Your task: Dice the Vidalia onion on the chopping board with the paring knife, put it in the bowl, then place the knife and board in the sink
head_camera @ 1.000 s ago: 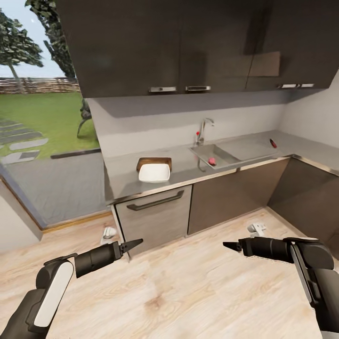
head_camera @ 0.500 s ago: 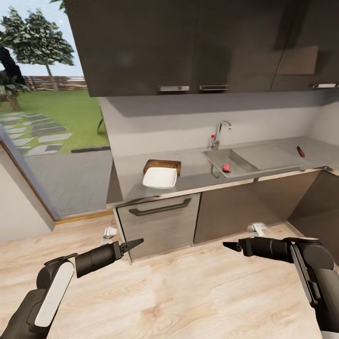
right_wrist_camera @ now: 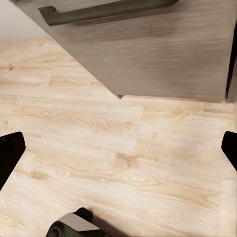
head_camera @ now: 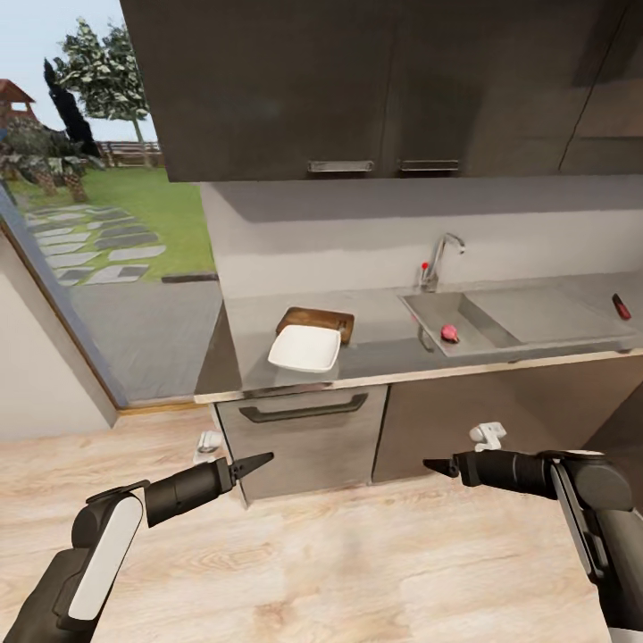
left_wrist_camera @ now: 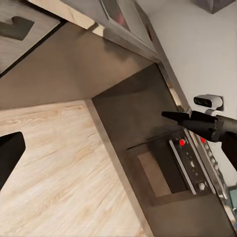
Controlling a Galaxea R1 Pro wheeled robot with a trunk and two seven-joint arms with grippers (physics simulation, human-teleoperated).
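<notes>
Onion (head_camera: 450, 333) lies in the sink (head_camera: 427, 308), well beyond both empty grippers (head_camera: 254, 463) (head_camera: 436, 465); jaw opening unclear.

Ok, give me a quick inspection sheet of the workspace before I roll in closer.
Surface: grey countertop, some way ahead.
Job's things: chopping board with bowl overlapping its near edge; onion in sink; paring knife on the drainboard's far right.
Clutter: nothing seen.
Hands: left hand and right hand open, empty, high over the floor.
Cables: nothing seen.
Surroundings: wall cabinets, garden window.
</notes>
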